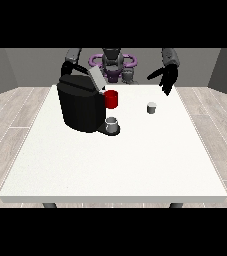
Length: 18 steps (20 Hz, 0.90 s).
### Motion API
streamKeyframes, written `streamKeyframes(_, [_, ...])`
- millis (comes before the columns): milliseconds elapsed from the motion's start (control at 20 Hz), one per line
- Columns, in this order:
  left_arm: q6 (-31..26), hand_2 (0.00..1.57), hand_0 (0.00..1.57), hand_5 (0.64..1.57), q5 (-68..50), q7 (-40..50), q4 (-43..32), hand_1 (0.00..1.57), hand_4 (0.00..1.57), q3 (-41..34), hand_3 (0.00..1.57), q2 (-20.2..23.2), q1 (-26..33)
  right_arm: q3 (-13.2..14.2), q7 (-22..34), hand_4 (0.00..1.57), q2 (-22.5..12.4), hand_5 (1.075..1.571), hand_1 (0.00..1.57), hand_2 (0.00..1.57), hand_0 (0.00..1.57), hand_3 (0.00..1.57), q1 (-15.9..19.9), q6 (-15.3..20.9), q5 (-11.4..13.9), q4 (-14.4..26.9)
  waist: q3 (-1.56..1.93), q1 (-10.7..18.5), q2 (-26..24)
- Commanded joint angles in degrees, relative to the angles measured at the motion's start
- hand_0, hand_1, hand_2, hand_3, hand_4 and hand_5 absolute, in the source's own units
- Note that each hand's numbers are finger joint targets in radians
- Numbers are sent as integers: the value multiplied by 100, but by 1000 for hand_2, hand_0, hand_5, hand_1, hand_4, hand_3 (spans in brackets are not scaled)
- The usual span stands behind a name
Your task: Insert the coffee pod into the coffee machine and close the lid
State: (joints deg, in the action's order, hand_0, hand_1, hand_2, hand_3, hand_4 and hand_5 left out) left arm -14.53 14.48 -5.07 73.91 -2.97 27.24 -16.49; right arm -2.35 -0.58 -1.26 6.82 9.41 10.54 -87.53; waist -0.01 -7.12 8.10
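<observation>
A black coffee machine [80, 106] stands on the white table [115, 160] at the left, its grey lid [96, 76] tilted up and open. A small grey-white coffee pod [151, 107] sits on the table right of the machine. The hand at the view's right [167, 78] hovers above and behind the pod, apart from it, fingers straight and pointing down. The hand at the view's left shows just above the machine's top.
A red mug [111, 99] stands just to the right of the machine. A grey cup [112, 124] rests on the machine's drip tray. The table's front half is bare white surface.
</observation>
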Motion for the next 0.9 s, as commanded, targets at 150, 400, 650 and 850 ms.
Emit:
streamKeyframes(150, [37, 0, 0, 1571, 546, -290, -1037, 0, 0, 79, 0, 106, -618, -40, 195, 0, -38, 1571, 0, 0, 0, 0, 414, -48, 85, 121, -2, -256, 593])
streamKeyframes(400, [-37, 0, 0, 1571, 978, -354, -1664, 0, 0, 117, 0, 279, -1010, -78, 14, 0, 122, 1571, 0, 0, 0, 0, 547, 157, -27, 448, 0, -115, 557])
streamKeyframes(650, [757, 589, 261, 1571, 1513, -819, -2232, 261, 0, 217, 247, -48, -1271, -161, 214, 0, 120, 1571, 0, 0, 0, 0, 921, 179, -40, 526, -2, -107, 846])
streamKeyframes(850, [1250, 950, 940, 1571, 1883, -781, -2420, 940, 81, 297, 692, -241, -1417, -28, -63, 0, 41, 1571, 0, 0, 0, 0, 707, -108, -23, 801, 0, -194, 679])
